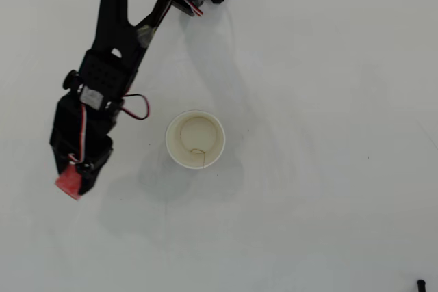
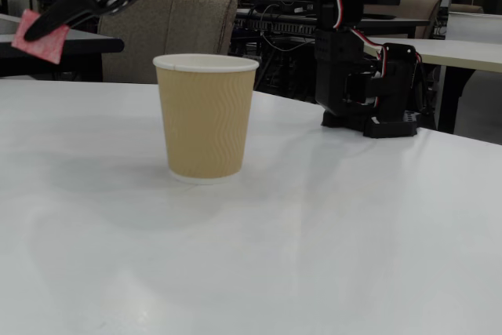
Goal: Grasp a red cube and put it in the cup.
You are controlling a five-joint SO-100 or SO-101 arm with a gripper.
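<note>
In the overhead view the gripper [image 1: 74, 181] is clamped on the red cube [image 1: 68, 184], lifted clear of the table [image 1: 328, 203]. To its right, well apart, the cup [image 1: 172, 150] stands upright and empty. The fixed view shows the cube [image 2: 41, 39] above rim height, so the job is to carry it level to the right, centre it over the mouth, then let go.

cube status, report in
Gripper shut on cube, raised off the table. Cup upright, empty, to its right in overhead view. Nothing between them.
</note>
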